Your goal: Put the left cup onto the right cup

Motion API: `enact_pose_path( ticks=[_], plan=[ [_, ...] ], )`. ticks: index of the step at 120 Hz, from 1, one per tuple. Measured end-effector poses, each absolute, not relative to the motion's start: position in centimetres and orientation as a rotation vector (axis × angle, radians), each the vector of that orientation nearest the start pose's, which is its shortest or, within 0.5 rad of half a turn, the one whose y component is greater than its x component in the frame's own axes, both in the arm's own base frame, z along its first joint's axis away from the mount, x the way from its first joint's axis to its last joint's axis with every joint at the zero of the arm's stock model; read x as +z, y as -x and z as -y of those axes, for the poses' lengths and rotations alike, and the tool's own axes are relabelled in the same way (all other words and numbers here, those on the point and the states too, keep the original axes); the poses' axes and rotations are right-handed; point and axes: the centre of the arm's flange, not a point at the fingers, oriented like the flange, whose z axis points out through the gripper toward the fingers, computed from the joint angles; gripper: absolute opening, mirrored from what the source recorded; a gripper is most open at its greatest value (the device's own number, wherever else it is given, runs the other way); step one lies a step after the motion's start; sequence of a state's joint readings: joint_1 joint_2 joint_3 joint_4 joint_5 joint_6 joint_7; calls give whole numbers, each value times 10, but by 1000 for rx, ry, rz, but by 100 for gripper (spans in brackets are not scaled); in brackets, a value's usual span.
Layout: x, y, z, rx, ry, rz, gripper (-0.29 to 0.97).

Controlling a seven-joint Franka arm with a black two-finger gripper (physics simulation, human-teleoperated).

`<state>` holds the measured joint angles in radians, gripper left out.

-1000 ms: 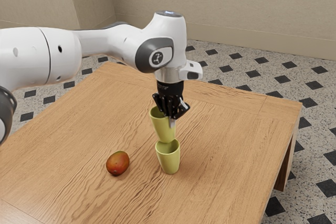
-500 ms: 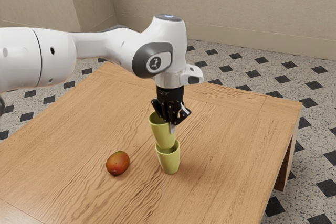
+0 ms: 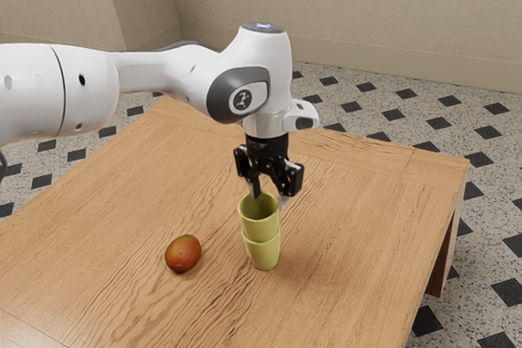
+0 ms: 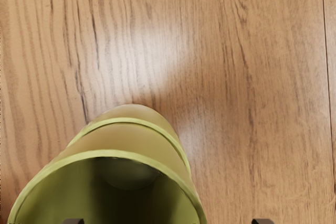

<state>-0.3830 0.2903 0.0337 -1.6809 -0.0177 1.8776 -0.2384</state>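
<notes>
the upper green cup (image 3: 258,216) is sitting nested in the lower green cup (image 3: 263,252) on the tabletop (image 3: 367,201), the claw (image 3: 271,191) is hanging spread apart just above its rim, so only backing away seems left.

mango (image 3: 183,253) | lying on wooden table (image 3: 367,226) | tiled floor (image 3: 489,132) beyond

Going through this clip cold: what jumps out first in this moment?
Two green cups are stacked near the middle of the wooden table, the upper cup nested upright in the lower cup. The black gripper hangs right above them, its fingers spread apart at the upper cup's rim. A red-orange mango lies on the table toward the exterior view's left of the stack, apart from it.
</notes>
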Motion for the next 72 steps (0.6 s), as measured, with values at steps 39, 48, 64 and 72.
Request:
enact_pose_path(
  ticks=[39,48,64,72],
  plan=[
    [580,-584,173,-84,3147,-184,61],
    [591,-582,165,-76,3139,-216,62],
    [601,-581,149,-69,3120,-260,64],
    [602,-581,145,-58,3113,-286,65]
  ],
)
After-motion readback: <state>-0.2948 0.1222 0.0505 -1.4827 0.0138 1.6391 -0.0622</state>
